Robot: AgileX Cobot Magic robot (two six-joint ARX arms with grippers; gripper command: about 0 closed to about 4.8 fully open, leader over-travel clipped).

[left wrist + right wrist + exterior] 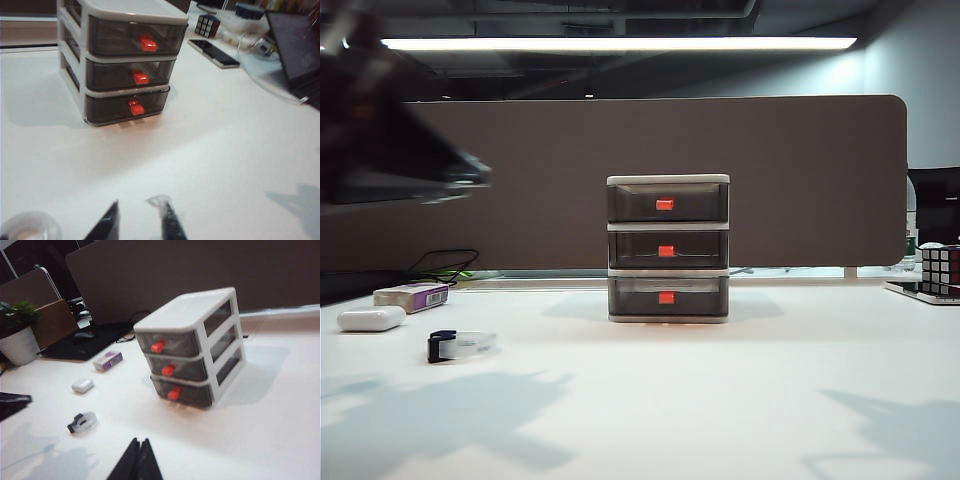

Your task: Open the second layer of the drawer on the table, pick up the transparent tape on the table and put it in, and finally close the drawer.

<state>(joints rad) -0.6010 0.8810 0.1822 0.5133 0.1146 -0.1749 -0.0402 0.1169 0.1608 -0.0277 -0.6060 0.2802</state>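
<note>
Ahead of our left gripper (139, 222), jaws slightly parted and empty, faces the second layer (131, 74); right gripper (140, 460) pinched closed, empty.

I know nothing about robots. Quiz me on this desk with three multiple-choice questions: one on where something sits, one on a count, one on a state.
1. Where does the transparent tape lie?
A. on the table, left of the drawer
B. on top of the drawer
C. inside the second layer

2. How many tiers carry a red-orange tab?
A. one
B. two
C. three

3. How do the right claw and left claw stand?
A. both open
B. right shut, left parted
C. right holds the tape

Answers: 1 A, the roll rests on the bare tabletop. 2 C, each stacked front shows a tab. 3 B, the right fingers touch; a gap shows between the left ones.
</note>
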